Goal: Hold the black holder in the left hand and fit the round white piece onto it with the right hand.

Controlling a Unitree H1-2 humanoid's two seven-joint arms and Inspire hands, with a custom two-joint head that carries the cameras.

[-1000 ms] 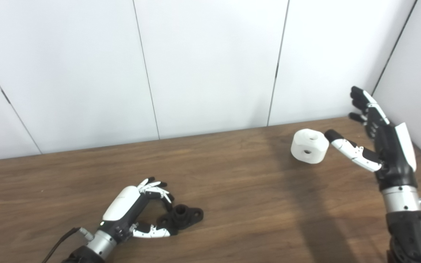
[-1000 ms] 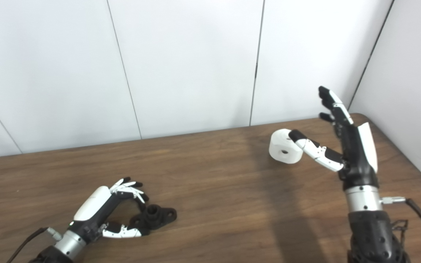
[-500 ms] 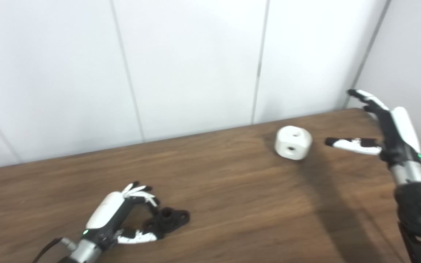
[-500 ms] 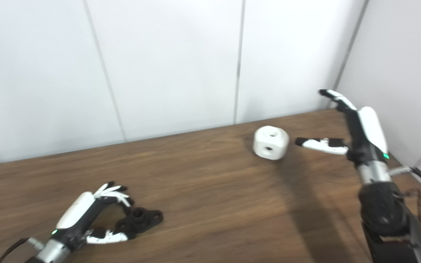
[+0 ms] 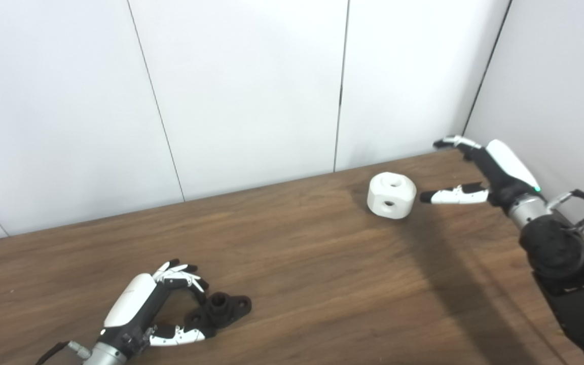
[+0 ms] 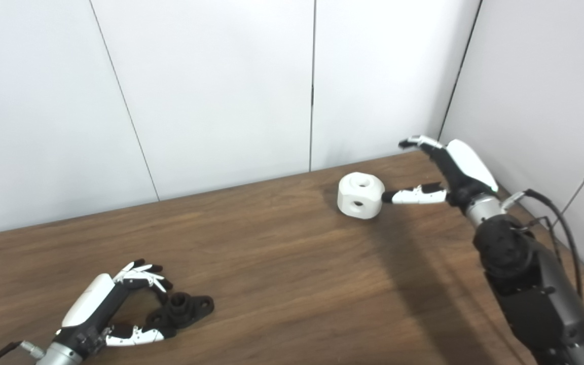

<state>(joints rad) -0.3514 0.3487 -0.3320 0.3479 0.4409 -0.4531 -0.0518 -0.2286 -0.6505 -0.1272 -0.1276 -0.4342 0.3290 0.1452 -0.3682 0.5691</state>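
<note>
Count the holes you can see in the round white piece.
2. On the round white piece, one hole opens on its top face and one on the side facing the camera. Its far sides are hidden, so more may exist.

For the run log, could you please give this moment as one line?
left hand: closed, around holder on table | right hand: open, beside white piece | fit: not yet done

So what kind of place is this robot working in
Probably a lab test booth: a bare wooden table boxed in by plain white wall panels, holding only a black holder and a round white piece.
</note>
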